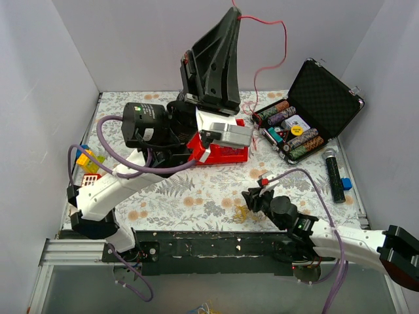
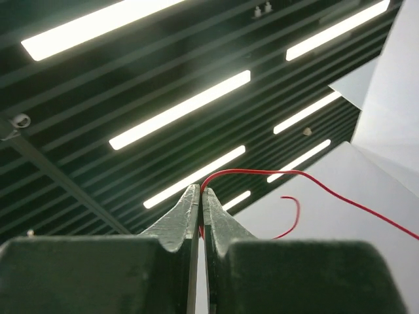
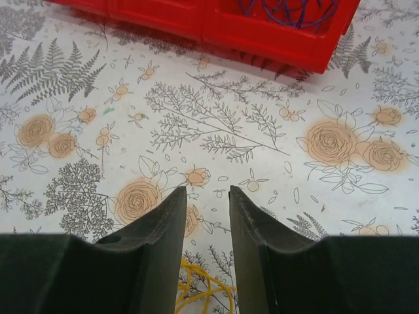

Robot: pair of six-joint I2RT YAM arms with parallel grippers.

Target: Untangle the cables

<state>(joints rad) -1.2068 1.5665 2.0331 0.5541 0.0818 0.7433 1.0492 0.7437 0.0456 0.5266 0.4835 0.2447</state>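
left gripper [image 2: 201,189], up at 12 o'clock, pinches the hair-thin red wire [image 2: 262,171]; right gripper [image 3: 206,196], spread, hangs over thin yellow wire loops [image 3: 196,288]; untangling looks nearly done.

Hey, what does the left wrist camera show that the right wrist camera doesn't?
Only left wrist: the left gripper shut on the red wire, pointing up at ceiling lights.
Only right wrist: the right gripper open over the floral table cover, the yellow wire under it, the red bin holding the purple wire.
Both: own gripper, a thin wire nearby.
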